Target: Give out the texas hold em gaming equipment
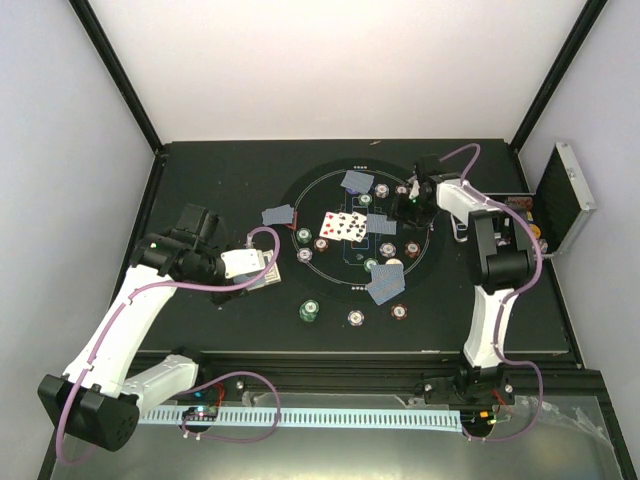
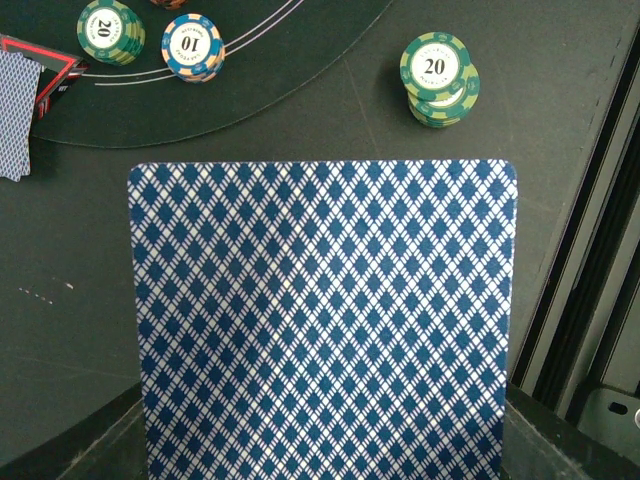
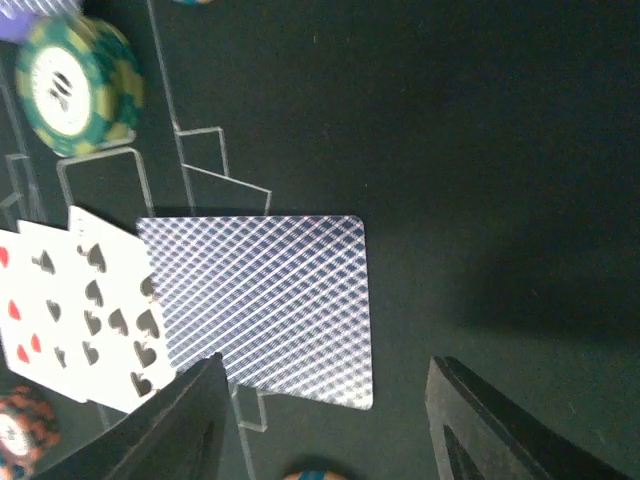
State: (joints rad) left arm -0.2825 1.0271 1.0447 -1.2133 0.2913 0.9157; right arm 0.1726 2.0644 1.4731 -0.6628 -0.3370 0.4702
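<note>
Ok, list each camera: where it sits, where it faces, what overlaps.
Top external: above, behind the bases, looking down on the round mat; left arm, right arm show.
Left wrist: on the left arm, facing past its held card to a green chip stack; fingers mostly hidden.
Right wrist: on the right arm, facing down at a face-down card; fingers show, apart.
Shared: top and right wrist show the face-up cards.

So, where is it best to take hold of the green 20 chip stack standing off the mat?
I would take the chip stack by its round wall from straight above, pinching opposite sides: it stands upright with bare table around.
</note>
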